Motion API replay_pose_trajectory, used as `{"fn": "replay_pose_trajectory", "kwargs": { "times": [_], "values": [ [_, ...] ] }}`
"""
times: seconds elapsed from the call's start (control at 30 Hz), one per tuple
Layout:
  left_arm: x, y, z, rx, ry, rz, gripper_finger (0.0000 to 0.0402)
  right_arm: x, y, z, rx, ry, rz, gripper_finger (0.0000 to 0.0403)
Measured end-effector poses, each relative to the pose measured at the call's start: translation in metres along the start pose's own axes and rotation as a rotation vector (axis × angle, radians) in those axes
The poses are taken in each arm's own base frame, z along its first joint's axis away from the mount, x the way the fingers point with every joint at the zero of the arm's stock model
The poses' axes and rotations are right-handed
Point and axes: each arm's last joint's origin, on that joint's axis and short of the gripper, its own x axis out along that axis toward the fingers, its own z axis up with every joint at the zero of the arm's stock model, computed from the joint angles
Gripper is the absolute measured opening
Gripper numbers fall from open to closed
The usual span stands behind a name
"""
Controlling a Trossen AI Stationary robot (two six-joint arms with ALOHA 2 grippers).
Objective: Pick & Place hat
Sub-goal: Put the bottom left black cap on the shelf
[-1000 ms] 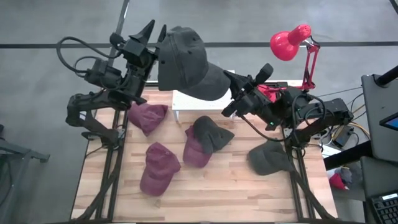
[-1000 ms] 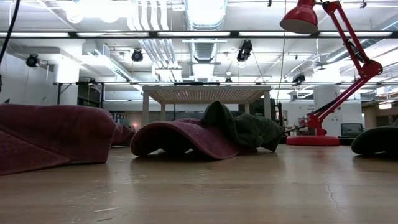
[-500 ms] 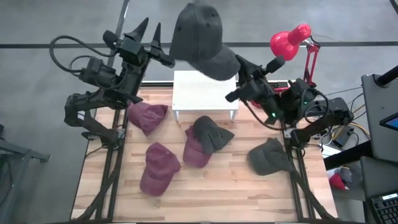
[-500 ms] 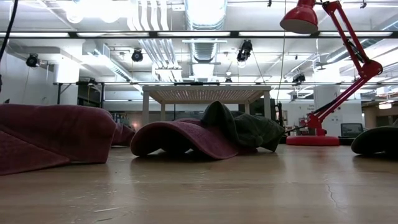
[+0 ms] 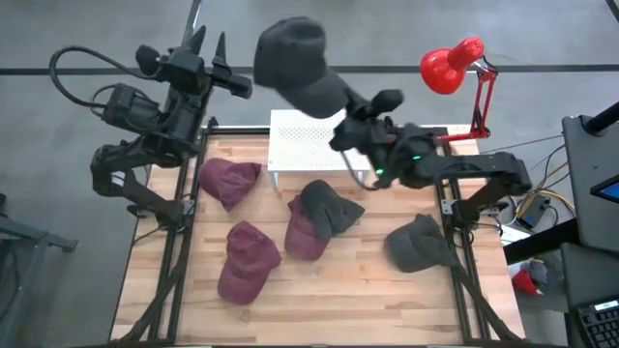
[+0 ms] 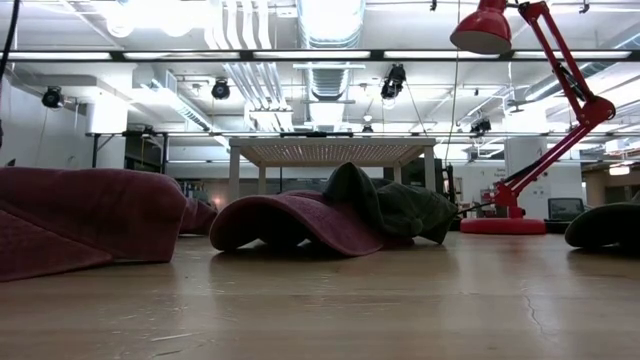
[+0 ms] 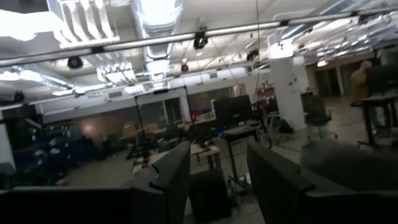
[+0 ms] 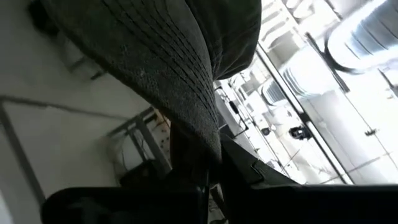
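Note:
A dark grey cap (image 5: 295, 53) is held high over the table's far edge by my right gripper (image 5: 350, 108), which is shut on its brim. The crown points away to the far left. In the right wrist view the brim (image 8: 168, 74) fills the picture above the fingers. My left gripper (image 5: 208, 43) is open at the far left, off the table and apart from the cap; its wrist view (image 7: 217, 180) looks into the room between its spread fingers. Neither gripper shows in the low view. My right gripper pinches the cap's brim at its edge (image 8: 208, 146) between the two fingers. The fingers come from the table's right, slanting up. The cap is lifted clear above the white rack, its crown (image 5: 290, 43) beyond the fingers toward the far left.
A white rack (image 5: 314, 145) stands at the far edge. On the table lie two maroon caps (image 5: 230, 181) (image 5: 247, 261), a dark grey cap on a maroon one (image 5: 324, 208), and another dark grey cap (image 5: 421, 244). A red lamp (image 5: 450, 63) stands far right.
My right gripper has come down a little and swung the cap toward the far edge. My left gripper has drawn back toward the left, away from the cap's crown.

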Motion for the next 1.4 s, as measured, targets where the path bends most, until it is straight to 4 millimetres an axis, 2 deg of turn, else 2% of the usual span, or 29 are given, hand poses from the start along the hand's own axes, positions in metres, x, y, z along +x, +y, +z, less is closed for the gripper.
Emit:
{"fn": "replay_pose_trajectory", "kwargs": {
  "times": [0.17,0.27,0.47,0.57,0.8,0.93,1.07,1.27,1.4],
  "values": [
    [-0.001,0.013,0.001,0.020,0.078,0.042,0.0163,0.020,0.046,0.000,-0.074,0.090,0.012,0.0013],
    [-0.002,0.022,0.002,0.028,0.105,0.056,0.0163,0.029,0.067,-0.002,-0.116,0.119,0.020,0.0013],
    [-0.004,0.028,0.003,0.081,0.118,0.040,0.0163,0.049,0.093,-0.012,-0.132,0.201,0.009,0.0013],
    [-0.005,0.031,0.002,0.156,0.125,0.020,0.0163,0.056,0.100,-0.017,-0.102,0.245,-0.007,0.0013],
    [-0.007,0.032,-0.003,0.301,0.141,-0.027,0.0163,0.068,0.128,-0.025,0.126,0.295,-0.047,0.0013],
    [-0.008,0.035,-0.003,0.310,0.143,-0.029,0.0163,0.066,0.141,-0.026,0.106,0.371,-0.082,0.0013],
    [-0.008,0.038,-0.004,0.332,0.142,-0.037,0.0163,0.053,0.160,-0.020,0.025,0.398,-0.071,0.0013],
    [-0.009,0.042,-0.006,0.347,0.146,-0.044,0.0163,0.031,0.182,-0.009,0.002,0.388,-0.052,0.0013],
    [-0.012,0.039,-0.014,0.354,0.156,-0.058,0.0163,0.025,0.201,-0.012,-0.010,0.420,-0.068,0.0013]
  ]
}}
